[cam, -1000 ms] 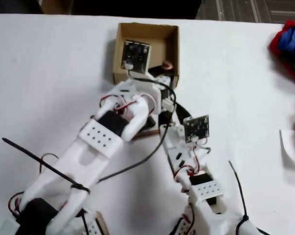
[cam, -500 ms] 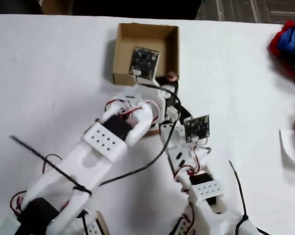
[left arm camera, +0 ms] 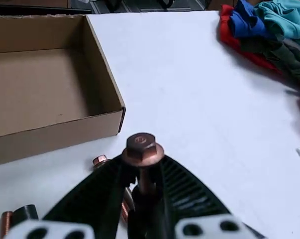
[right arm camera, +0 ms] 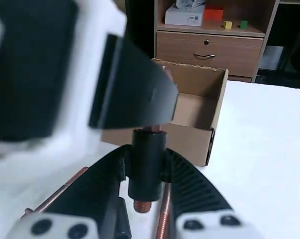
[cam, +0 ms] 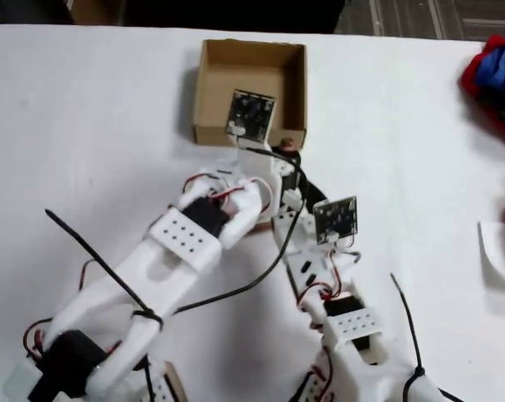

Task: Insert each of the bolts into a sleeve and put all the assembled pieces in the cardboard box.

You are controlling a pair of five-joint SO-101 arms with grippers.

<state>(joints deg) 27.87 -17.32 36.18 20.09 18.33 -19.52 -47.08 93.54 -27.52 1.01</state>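
— What do we have in the left claw [left arm camera: 142, 169]?
— We see its black jaws closed on the shank of a copper hex-head bolt [left arm camera: 142, 148]. The bolt is held upright, with its head above the jaws.
— And the right claw [right arm camera: 146, 162]?
— We find it clamped round a black cylindrical sleeve [right arm camera: 148, 144], which is upright too. A copper tip pokes out under the sleeve, so we read the bolt as running through it, with the left claw just above.
— Where is that relative to the open brown cardboard box [cam: 210, 88]?
— From the high view we place the bolt head just beside the box's corner nearest the right arm. It is outside the wall, over the white table [cam: 93, 109].
— Anything else lying around?
— We spot loose copper bolts [right arm camera: 55, 195] on the table near the claws, and a second black sleeve [left arm camera: 24, 213] just beside one of them. A pile of red, blue and teal cloth [left arm camera: 269, 30] lies well apart from the box.
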